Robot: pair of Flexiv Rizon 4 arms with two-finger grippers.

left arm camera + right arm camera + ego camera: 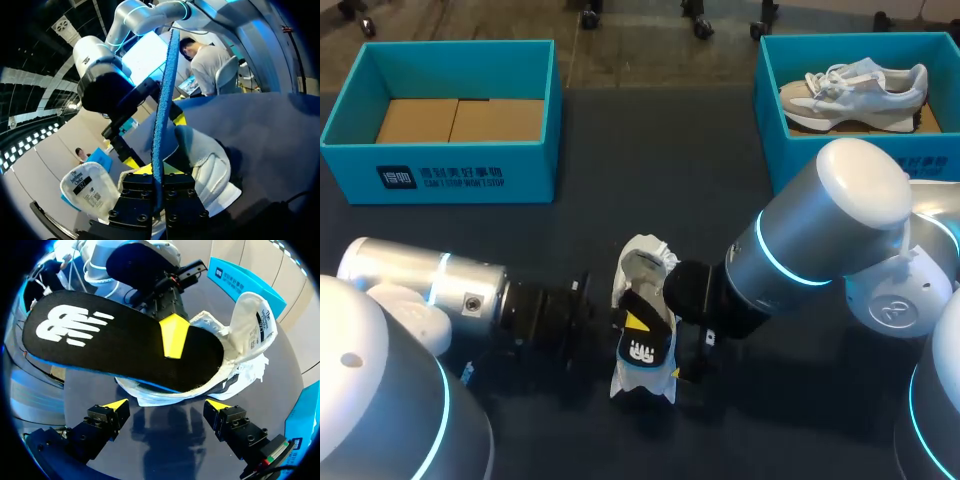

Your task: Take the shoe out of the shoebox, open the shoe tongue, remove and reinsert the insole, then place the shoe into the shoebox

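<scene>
Insole (pixel 642 352) pinched in left gripper (pixel 157 170), fingers closed on both faces, seen edge-on. Shoe (pixel 642 268) on table between arms, tongue (pixel 255 315) folded back, directly under insole, long axes roughly parallel. Right gripper (pixel 166 407) wide open, empty, just beside shoe, insole crosswise ahead. Reinsertion likely falls to left arm

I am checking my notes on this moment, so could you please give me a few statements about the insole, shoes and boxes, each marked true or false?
1. The left gripper is shut on the black insole. True.
2. The right gripper clamps the shoe on the table. False: its fingers stand open, short of the white shoe.
3. The box on the right is empty. False: a pale second shoe lies in it.
4. The box on the left holds brown cardboard. True.
</scene>
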